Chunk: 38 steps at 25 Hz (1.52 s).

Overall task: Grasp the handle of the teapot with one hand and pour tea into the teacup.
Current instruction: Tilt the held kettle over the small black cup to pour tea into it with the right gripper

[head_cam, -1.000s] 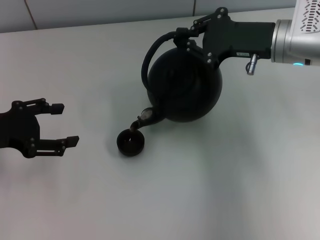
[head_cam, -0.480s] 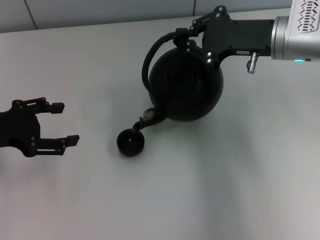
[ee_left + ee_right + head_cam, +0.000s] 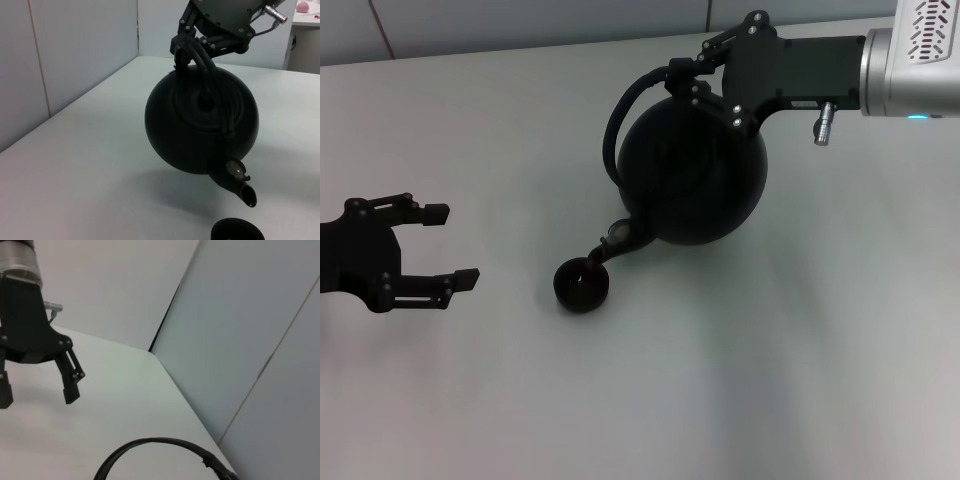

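Head camera looks down on the table (image 3: pixel 740 380) from above; left wrist camera sits low, facing the teapot (image 3: pixel 200 127) close up; right wrist camera looks across at the left pincer (image 3: pixel 37 390).

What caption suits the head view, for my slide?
Right gripper tilts the teapot by its handle, spout over the teacup.

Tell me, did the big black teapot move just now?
Yes, a little. The teapot, held by the right gripper, has tipped further forward, so its spout dipped slightly toward the teacup, which stayed put on the table.
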Each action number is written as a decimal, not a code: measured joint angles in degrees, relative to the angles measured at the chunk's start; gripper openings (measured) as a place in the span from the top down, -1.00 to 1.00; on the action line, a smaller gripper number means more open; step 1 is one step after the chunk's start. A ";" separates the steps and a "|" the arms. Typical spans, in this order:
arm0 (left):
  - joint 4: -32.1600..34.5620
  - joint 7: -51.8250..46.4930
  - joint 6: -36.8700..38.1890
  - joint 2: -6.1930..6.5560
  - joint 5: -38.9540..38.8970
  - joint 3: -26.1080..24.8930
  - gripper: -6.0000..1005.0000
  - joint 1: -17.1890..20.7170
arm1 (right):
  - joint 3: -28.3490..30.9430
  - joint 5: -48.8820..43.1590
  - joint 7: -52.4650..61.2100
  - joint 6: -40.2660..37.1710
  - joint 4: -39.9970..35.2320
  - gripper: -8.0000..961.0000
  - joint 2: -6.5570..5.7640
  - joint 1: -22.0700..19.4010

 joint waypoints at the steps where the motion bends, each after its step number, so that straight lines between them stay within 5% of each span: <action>1: -0.01 0.02 0.00 0.00 0.00 0.00 -0.73 -0.03 | -0.18 -0.15 0.15 0.00 -0.23 0.74 0.00 0.00; 38: -0.53 0.63 -1.40 -0.17 0.00 0.00 -0.73 0.31 | -2.71 -3.89 2.89 0.84 -5.54 0.75 0.09 0.55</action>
